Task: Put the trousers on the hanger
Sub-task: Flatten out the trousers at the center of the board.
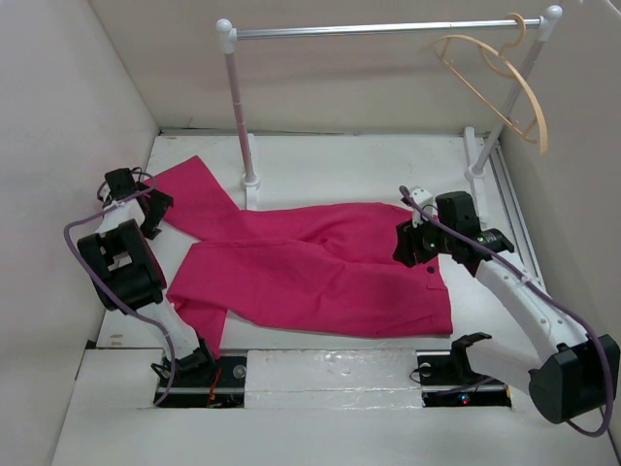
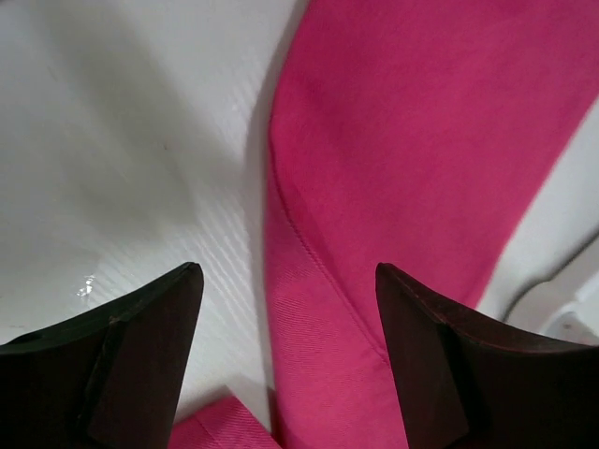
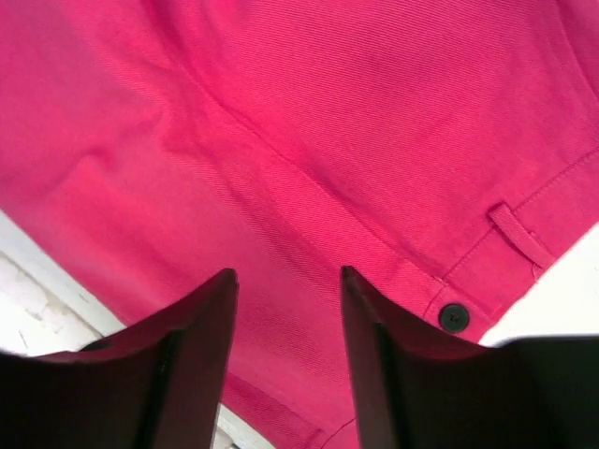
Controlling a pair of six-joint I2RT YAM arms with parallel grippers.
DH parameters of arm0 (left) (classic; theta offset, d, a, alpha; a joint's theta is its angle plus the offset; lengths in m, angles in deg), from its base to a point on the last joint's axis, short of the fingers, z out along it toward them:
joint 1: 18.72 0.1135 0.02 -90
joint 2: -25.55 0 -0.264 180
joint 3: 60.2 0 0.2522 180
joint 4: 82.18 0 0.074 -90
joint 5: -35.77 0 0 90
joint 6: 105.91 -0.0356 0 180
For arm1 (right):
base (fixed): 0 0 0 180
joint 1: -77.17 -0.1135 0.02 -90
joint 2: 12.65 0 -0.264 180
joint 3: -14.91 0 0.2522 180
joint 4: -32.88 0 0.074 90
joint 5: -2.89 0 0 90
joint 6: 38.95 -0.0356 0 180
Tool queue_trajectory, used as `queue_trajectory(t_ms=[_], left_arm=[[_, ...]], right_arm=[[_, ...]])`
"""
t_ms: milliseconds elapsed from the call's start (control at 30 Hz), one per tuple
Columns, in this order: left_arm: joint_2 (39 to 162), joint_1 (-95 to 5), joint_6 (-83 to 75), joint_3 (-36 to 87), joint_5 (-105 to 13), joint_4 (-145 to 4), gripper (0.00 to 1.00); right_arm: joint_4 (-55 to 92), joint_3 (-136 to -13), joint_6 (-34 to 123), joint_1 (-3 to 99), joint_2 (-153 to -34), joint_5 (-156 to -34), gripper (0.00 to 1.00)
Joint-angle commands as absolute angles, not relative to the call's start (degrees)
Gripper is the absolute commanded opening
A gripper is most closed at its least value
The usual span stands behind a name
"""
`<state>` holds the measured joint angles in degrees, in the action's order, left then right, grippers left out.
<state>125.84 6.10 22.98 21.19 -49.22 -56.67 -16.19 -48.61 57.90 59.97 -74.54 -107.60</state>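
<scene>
Overhead first: the trousers (image 1: 310, 277) lie flat mid-table, waistband out at 3 o'clock and the legs running off toward 9 and 10. The hanger (image 1: 495, 78) hangs way up at 1 o'clock on the rail frame (image 1: 388, 29), well apart from the cloth. My left gripper (image 1: 147, 209) sits by the far leg's end, and the right gripper (image 1: 412, 243) is over the waistband. Left wrist cam: jaws spread wide with nothing between them. The leg's edge runs from 12 down to 6 with bare table (image 2: 112, 140) on the 9 o'clock side, detail the overhead can't give. Right wrist cam: jaws parted a bit narrower, also empty, over fabric, with a button (image 3: 454, 317) at 4 o'clock. Neither wrist cam shows the hanger, only the overhead does. I reckon this is the grab step, so I'd drop both straight down and pinch a real fold, not just skim the top layer.
</scene>
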Motion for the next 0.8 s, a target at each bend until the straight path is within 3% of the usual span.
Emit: queue_trajectory(t_ms=[0, 100, 300, 400, 433, 633, 700, 767], left_arm=[[127.06, 5.8, 21.88, 22.47, -45.62, -58.03, 0.71], [128.72, 5.8, 23.2, 22.11, -42.91, -60.42, 0.74], [131.63, 3.34, 22.41, 23.08, -43.42, -60.95, 0.72], [131.72, 3.34, 22.06, 22.46, -43.86, -61.92, 0.69], [131.98, 3.34, 21.97, 22.64, -44.21, -61.66, 0.63], [133.04, 3.34, 21.71, 22.03, -43.86, -62.36, 0.59], [133.3, 3.34, 21.62, 21.68, -43.43, -62.97, 0.53], [133.3, 3.34, 21.53, 21.24, -42.72, -63.41, 0.25]], right_arm=[[-12.53, -48.42, 58.26, 60.28, -74.35, -104.34, 0.57], [-9.56, -47.72, 57.38, 64.83, -76.63, -103.37, 0.68], [-2.35, -48.95, 54.57, 74.61, -87.52, -101.01, 0.69], [2.3, -49.56, 53.6, 78.21, -94.02, -99.68, 0.7], [5.02, -49.74, 53.08, 81.0, -97.17, -100.81, 0.71], [14.9, -49.65, 51.4, 82.26, -105.01, -105.04, 0.71], [15.59, -50.35, 51.23, 81.74, -108.08, -105.12, 0.71], [16.04, -50.97, 51.14, 81.74, -109.5, -106.96, 0.54]])
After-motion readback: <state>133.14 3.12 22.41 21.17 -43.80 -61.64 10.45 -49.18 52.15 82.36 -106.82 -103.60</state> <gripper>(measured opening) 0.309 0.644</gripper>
